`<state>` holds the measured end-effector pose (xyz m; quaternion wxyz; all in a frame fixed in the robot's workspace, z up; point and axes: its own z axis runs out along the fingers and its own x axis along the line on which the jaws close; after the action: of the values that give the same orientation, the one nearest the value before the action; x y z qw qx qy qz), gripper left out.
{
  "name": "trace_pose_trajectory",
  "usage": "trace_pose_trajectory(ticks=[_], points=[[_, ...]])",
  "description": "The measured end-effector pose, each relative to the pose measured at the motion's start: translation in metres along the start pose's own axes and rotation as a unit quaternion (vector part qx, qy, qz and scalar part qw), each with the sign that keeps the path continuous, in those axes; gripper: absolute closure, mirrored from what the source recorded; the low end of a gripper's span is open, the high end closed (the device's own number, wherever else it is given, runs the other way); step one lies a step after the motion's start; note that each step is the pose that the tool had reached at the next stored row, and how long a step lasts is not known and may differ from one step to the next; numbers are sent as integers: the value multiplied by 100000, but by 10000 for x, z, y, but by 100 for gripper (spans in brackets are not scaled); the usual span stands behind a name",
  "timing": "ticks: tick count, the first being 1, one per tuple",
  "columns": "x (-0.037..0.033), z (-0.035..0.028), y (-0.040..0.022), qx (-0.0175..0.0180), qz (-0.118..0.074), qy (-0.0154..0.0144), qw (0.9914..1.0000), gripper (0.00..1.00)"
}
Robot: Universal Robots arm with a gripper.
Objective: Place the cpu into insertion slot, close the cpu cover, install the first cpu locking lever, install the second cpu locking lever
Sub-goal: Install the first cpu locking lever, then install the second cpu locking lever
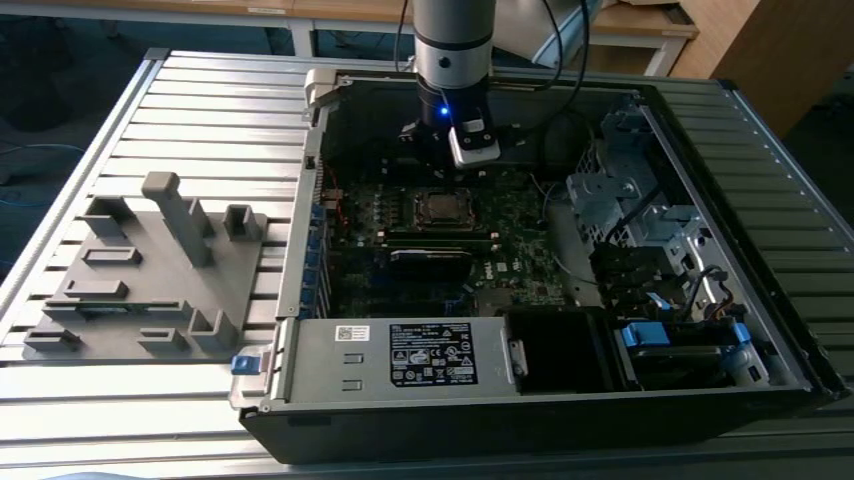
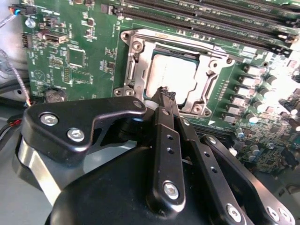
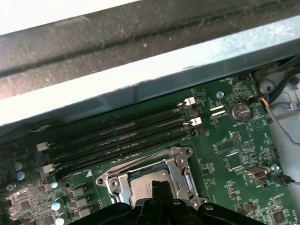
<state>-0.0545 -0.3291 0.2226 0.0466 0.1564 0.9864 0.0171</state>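
The cpu [image 2: 172, 75], a flat silver-grey square, lies in the insertion slot [image 3: 107, 181] on the green motherboard [image 2: 84, 56]. The shiny cpu cover [image 2: 140, 75] appears to lie flat around it, with the chip showing through its window. A thin metal rod runs along one edge of the frame. My gripper [image 2: 164, 93] hovers just above the edge of the socket, shut, with nothing between its black fingers [image 2: 161, 140]. From outside, the gripper [image 1: 445, 160] hangs inside the open computer case, slightly behind the socket [image 1: 441, 207].
Long black memory slots [image 3: 126, 133] run beside the socket, and the case wall [image 3: 154, 70] rises just past them. A metal drive cage [image 1: 627, 200] and cables fill the exterior view's right, and a power supply [image 1: 400, 355] sits in front. A grey fixture block [image 1: 147, 270] stands outside the case.
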Motion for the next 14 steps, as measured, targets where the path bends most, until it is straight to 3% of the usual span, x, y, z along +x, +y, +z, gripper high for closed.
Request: trace_pose_trajectory(ticks=[2,5,7,14], points=[[-4,2,1,277,12,735,99997,89],[-3,2,0,344,19,907,99995,89],[-4,2,1,480,22,1343,99990,89],[-5,-7,1,493,21,1361,99990,89]])
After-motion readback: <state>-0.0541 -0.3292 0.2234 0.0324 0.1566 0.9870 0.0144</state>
